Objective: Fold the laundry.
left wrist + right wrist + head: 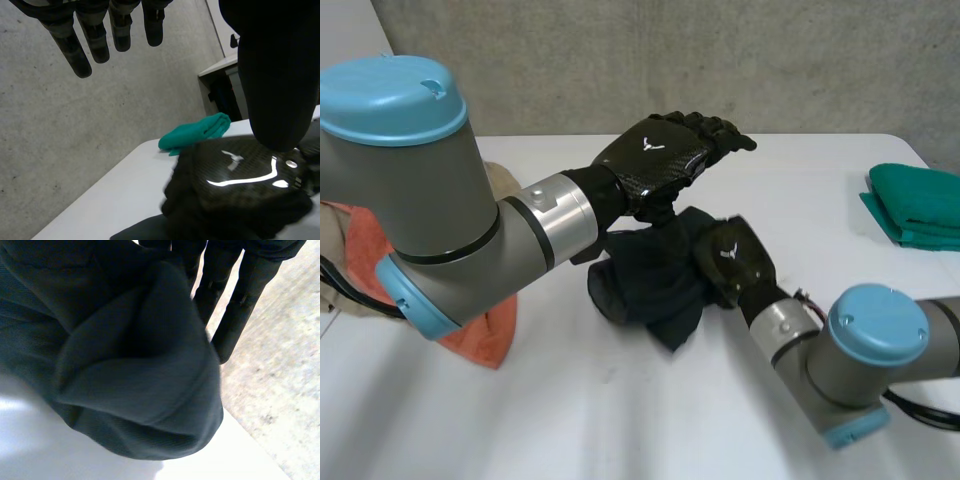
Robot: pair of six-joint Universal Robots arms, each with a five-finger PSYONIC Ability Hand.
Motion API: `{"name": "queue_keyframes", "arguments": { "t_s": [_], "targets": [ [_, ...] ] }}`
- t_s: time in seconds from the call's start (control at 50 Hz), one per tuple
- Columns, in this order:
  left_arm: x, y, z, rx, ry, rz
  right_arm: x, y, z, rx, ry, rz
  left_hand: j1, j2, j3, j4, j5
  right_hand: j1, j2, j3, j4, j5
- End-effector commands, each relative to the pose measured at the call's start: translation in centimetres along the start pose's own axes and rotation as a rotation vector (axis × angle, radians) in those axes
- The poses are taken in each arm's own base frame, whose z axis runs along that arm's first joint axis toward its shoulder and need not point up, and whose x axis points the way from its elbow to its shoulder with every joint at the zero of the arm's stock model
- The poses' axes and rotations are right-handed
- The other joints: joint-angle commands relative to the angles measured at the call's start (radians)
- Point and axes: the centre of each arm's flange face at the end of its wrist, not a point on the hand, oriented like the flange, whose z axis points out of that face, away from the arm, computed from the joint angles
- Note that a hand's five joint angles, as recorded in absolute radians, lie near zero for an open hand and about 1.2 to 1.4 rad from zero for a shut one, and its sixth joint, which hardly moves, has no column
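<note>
A dark, almost black garment hangs crumpled just over the middle of the white table. My right hand grips its right side. In the right wrist view a bunched fold of the garment is gathered against that hand's fingers, lifted a little off the table. My left hand hovers above the garment's far edge with nothing in it. Its fingers are straight and spread, and the back of my right hand shows below them, holding the dark garment.
A folded green cloth lies at the table's far right edge and also appears beyond the hands as the green cloth. An orange cloth and a beige one are piled at the left, under my left arm.
</note>
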Motion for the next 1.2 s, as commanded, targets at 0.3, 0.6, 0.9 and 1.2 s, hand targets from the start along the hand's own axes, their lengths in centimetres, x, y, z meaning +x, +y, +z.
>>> {"name": "queue_keyframes", "arguments": {
  "t_s": [0.3,0.6,0.9,1.2],
  "targets": [
    [0.6,-3.4,-0.4,0.114,0.014,0.047,22.5,-6.9,4.3,0.324,0.413,0.058,0.042,0.031,0.025,0.021,0.003,0.412,0.261,0.244,0.201,0.336],
    [2.2,-2.6,0.1,0.115,0.063,0.023,37.8,11.1,0.7,0.250,0.548,0.020,0.051,0.040,0.033,0.029,0.011,0.412,0.261,0.244,0.201,0.336],
    [2.4,-1.1,0.4,0.077,0.067,0.002,36.0,19.5,-3.8,0.121,0.468,0.052,0.054,0.043,0.036,0.032,0.014,0.412,0.261,0.244,0.201,0.336],
    [3.1,-2.1,0.0,0.098,0.078,0.015,40.7,12.8,-9.9,-0.255,0.682,-0.043,0.051,0.040,0.033,0.030,0.011,-0.810,-0.961,-0.978,-1.020,-0.886]
  ]
}}
